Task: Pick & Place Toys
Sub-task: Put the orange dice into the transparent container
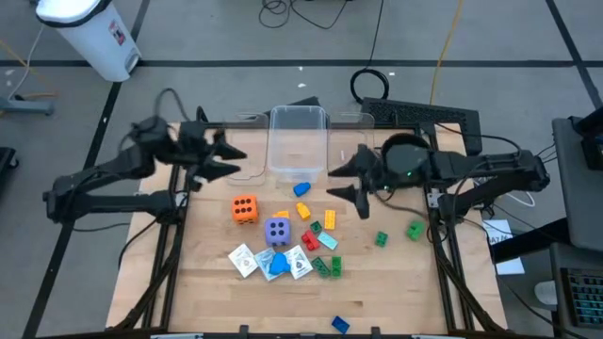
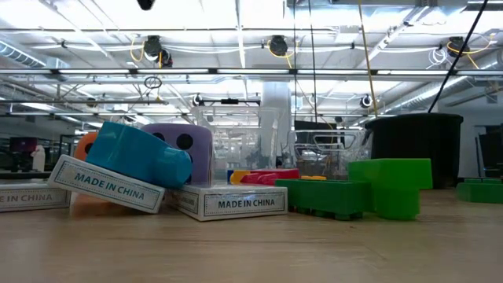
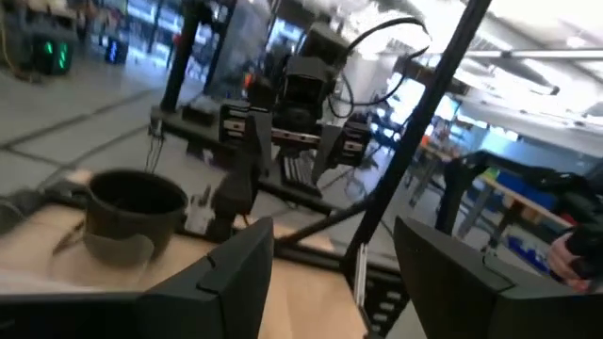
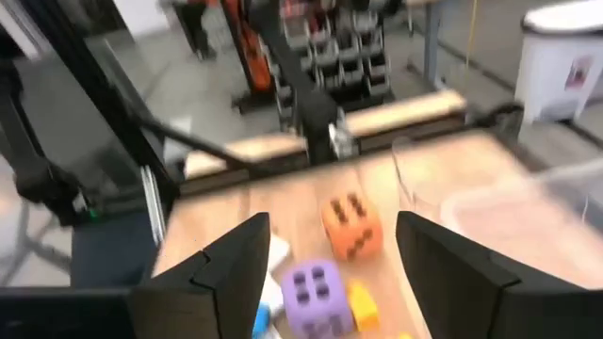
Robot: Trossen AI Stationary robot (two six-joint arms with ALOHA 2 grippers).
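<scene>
Both arms hang above the rear of the wooden table (image 1: 396, 292), w/ most toys yet to be picked. The left tool (image 1: 229, 161) hovers beside the clear plastic bin (image 1: 298, 141), fingers spread, nothing between them; the right tool (image 1: 347, 182) hovers on the bin's other side, likewise spread and empty. Judging by this, the job sits between picks: one small blue plastic brick (image 1: 301, 188) lies right at the bin's near edge, the rest lie loose on the table.

The orange foam die w/ dark dots (image 1: 244, 209) rests near the left tool, apart from it; the purple foam die (image 1: 276, 231) lies just beyond, toward the table's front. Around them: white playing-card packs (image 1: 244, 261) lettered "MADE IN CHINA", a blue plastic piece (image 1: 276, 265) lying on them, red, green and yellow bricks in a loose cluster, two green bricks (image 1: 413, 229) off to the right, and a lone blue brick (image 1: 340, 325) at the front edge.

Next move probably calls for one arm to drop onto a chosen toy, prob. a die, centre the fingers over it and close before lifting toward the bin.

A black pot (image 1: 405, 155) stands at the right rear, partly under the right arm. Beyond the table: grey floor, trailing cables, a white waste bin (image 1: 92, 33), and a workshop w/ ceiling strip lights.
</scene>
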